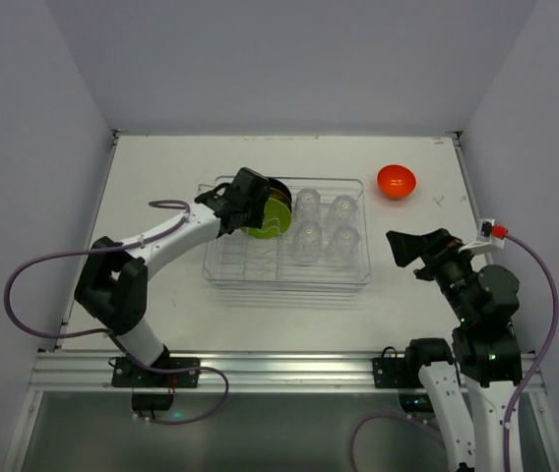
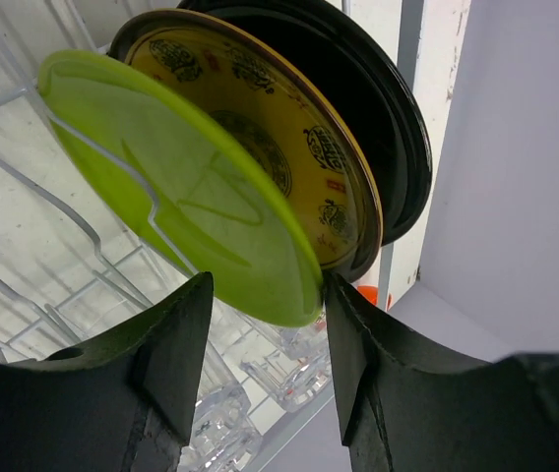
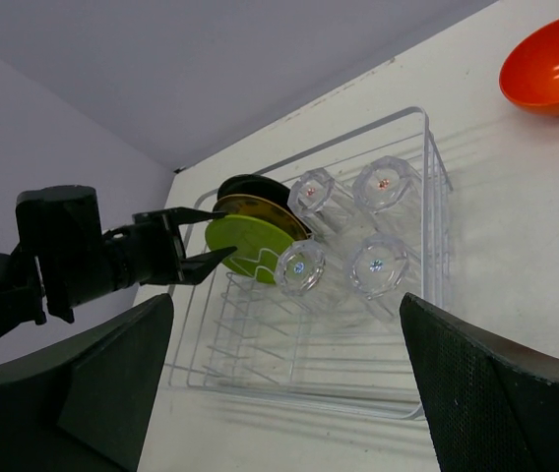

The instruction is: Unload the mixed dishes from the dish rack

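Note:
The clear dish rack (image 1: pixel 289 279) sits mid-table. At its back left stand three plates on edge: a yellow-green plate (image 1: pixel 266 220), a yellow patterned plate (image 2: pixel 289 147) and a black plate (image 2: pixel 388 118). Several clear tumblers (image 1: pixel 307 205) stand upside down in its right half. My left gripper (image 1: pixel 250 204) is open, its jaws straddling the green plate's (image 2: pixel 181 187) edge; the right finger (image 2: pixel 358 344) is at the rim, the left one apart. The orange-red bowl (image 1: pixel 396 181) lies on the table right of the rack. My right gripper (image 1: pixel 412 251) is open and empty, right of the rack.
White walls close in the table on three sides. The rack's front left slots (image 1: pixel 245 258) hold nothing. A red-and-white cable plug sits on my right arm. In the right wrist view the bowl (image 3: pixel 553 67) is at the top right.

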